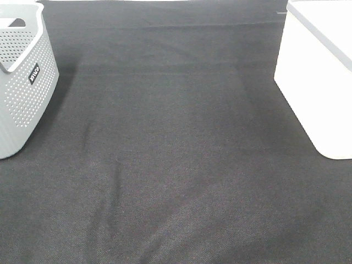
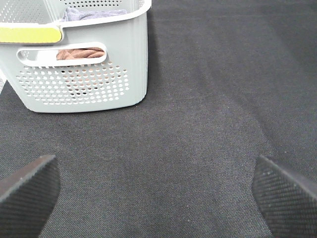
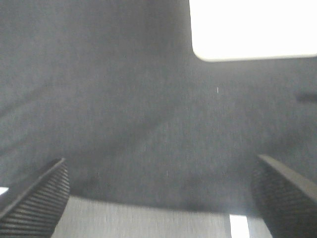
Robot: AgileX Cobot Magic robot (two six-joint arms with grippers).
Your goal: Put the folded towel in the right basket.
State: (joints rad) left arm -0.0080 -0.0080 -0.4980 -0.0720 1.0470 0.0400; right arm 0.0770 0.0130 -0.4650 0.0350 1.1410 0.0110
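Observation:
The white right basket (image 1: 322, 77) stands at the right edge of the dark cloth; it also shows in the right wrist view (image 3: 252, 27). The grey perforated left basket (image 1: 22, 77) stands at the left edge. In the left wrist view this basket (image 2: 79, 74) holds a brown towel (image 2: 79, 53), seen through its handle slot, and a grey-blue cloth (image 2: 94, 14) near its top. My left gripper (image 2: 156, 196) is open and empty above the cloth, short of the grey basket. My right gripper (image 3: 161, 196) is open and empty, short of the white basket. Neither arm shows in the high view.
A dark cloth (image 1: 176, 165) with soft wrinkles covers the table between the baskets. A yellow-green strip (image 2: 29, 34) lies across the grey basket's rim. In the right wrist view a pale surface (image 3: 148, 223) shows past the cloth's edge.

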